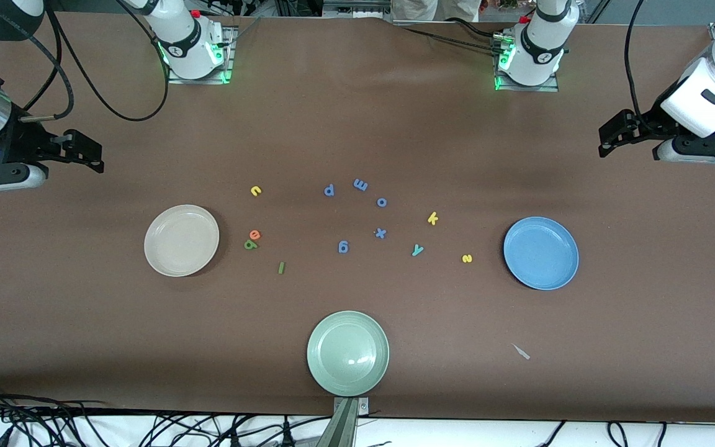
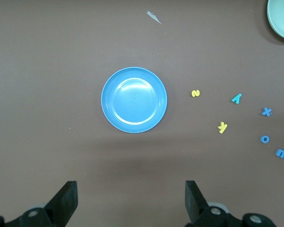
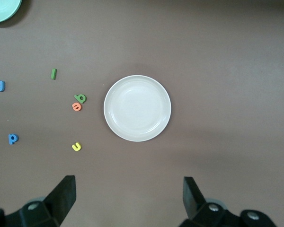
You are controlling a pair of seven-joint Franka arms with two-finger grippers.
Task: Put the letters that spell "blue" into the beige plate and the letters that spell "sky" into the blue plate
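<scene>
The beige plate (image 1: 182, 240) (image 3: 137, 108) lies toward the right arm's end of the table. Beside it are the yellow u (image 1: 256, 190), the orange e (image 1: 254, 234) touching the green b (image 1: 250, 244), and the green l (image 1: 281, 267). The blue plate (image 1: 541, 252) (image 2: 134, 100) lies toward the left arm's end. Yellow s (image 1: 467, 258), teal y (image 1: 418, 250) and yellow k (image 1: 432, 218) lie beside it. My right gripper (image 1: 86, 152) (image 3: 129, 196) hangs open over bare table at its end. My left gripper (image 1: 609, 139) (image 2: 131, 198) hangs open at the other end. Both hold nothing.
Blue letters p (image 1: 329, 190), m (image 1: 360, 184), o (image 1: 382, 202), x (image 1: 380, 233) and g (image 1: 343, 247) lie between the two groups. A pale green plate (image 1: 347, 352) sits nearest the front camera. A small pale scrap (image 1: 521, 351) lies nearer the camera than the blue plate.
</scene>
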